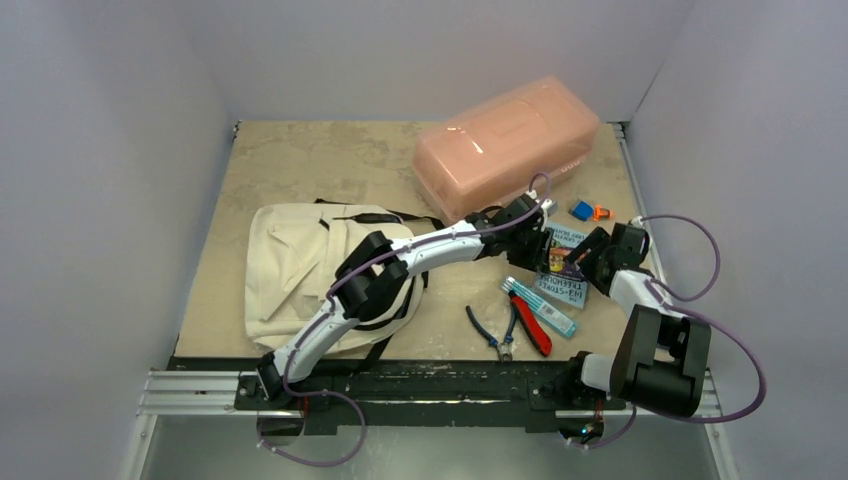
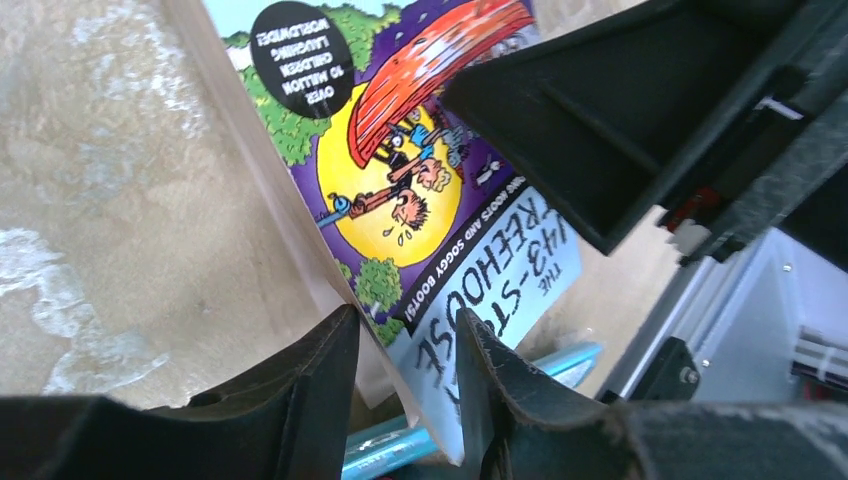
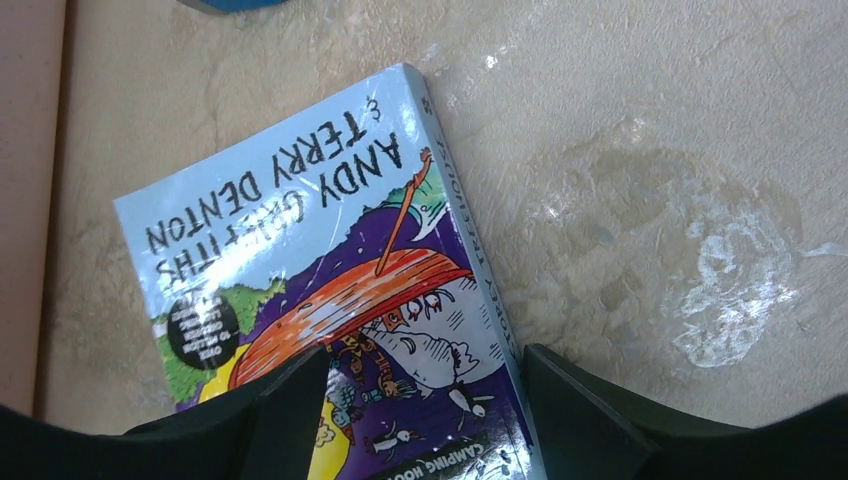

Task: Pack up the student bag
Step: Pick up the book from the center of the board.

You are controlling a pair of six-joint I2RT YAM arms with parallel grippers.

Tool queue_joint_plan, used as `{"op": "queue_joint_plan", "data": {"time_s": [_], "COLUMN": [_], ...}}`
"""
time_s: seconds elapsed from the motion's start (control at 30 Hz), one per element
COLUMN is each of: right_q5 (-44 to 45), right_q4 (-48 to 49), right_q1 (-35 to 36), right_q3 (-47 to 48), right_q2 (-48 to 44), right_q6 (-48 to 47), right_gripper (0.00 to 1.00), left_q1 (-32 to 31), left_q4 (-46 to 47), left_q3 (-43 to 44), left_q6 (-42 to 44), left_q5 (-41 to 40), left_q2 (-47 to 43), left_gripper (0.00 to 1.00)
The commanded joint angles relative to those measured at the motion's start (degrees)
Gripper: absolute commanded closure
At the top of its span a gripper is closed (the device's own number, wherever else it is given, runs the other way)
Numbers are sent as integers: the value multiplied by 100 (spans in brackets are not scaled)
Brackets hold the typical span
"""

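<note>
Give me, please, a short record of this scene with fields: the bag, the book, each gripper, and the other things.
bag: student bag lies flat on the table's left side, apart from both grippers
book: paperback book lies on the right side, near the pink box
left gripper: open, over one corner of the book
right gripper: open, over the book near its spine
other things: pliers, teal pens, small blue and orange item
</note>
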Motion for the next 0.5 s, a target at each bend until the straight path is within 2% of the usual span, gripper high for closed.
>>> {"op": "queue_joint_plan", "data": {"time_s": [0.0, 0.27, 0.47], "right_q5": [-796, -777, -506], "right_q4": [-21, -19, -217], "right_q1": [144, 140, 142], "right_q3": [-174, -183, -118], "right_q2": [60, 78, -158], "right_q6": [255, 277, 258], "right_gripper": [27, 29, 29], "left_q1": [-150, 14, 100], "left_q4": [1073, 1119, 467], "left_q3": [211, 257, 472], "left_q6": [-571, -1150, -1202], "left_q5": [1005, 1081, 899], "left_q2": [-387, -215, -76], "left_gripper": [64, 66, 79]}}
